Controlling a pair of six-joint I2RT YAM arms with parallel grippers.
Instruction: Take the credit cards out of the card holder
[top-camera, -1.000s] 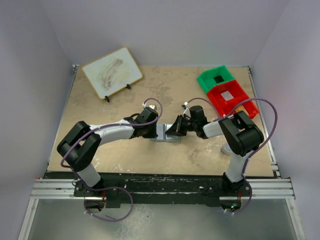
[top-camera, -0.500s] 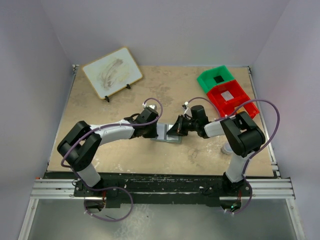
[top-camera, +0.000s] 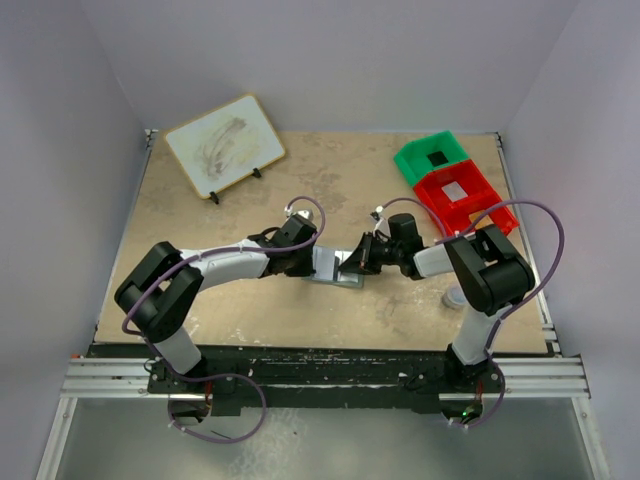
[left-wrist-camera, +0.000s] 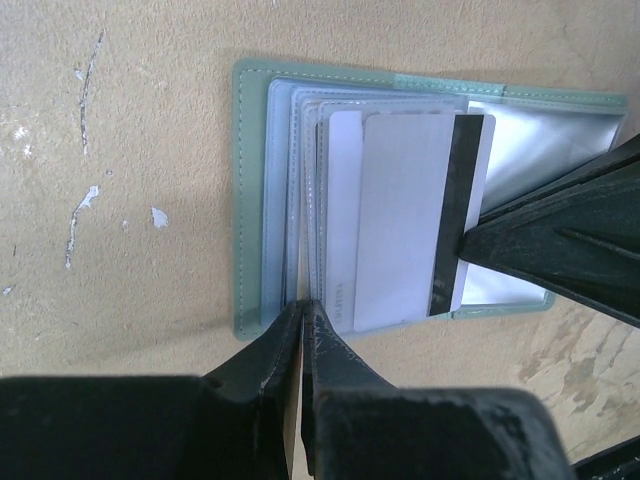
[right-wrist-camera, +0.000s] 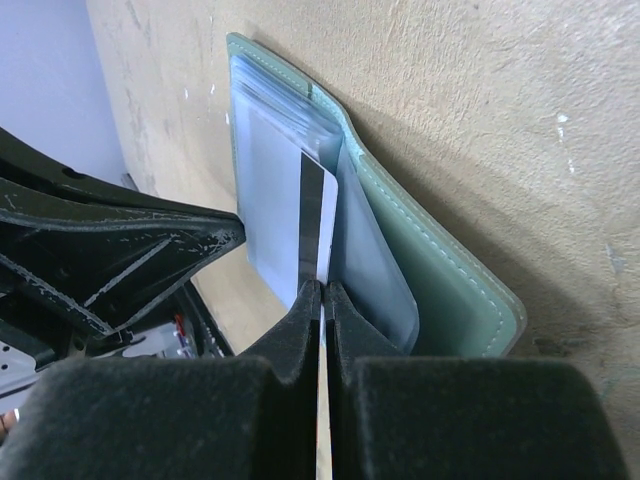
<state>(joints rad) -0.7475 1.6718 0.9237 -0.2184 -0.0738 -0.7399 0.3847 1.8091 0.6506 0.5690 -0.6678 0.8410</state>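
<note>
Right wrist, unlike top, shows hand (right-wrist-camera: 322, 292) pinching card (right-wrist-camera: 320, 225).

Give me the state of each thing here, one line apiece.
card holder, open, inside up.
card, partly drawn out of the holder.
right gripper, shut on the card.
left gripper, shut, tips at the holder's edge.
green bin, upright.
red bin, upright.
board, propped up, tilted.

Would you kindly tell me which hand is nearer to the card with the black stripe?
Right. The right hand is shut on the striped card; the left hand, shut, is at the edge of the card holder, beside that card.
</note>
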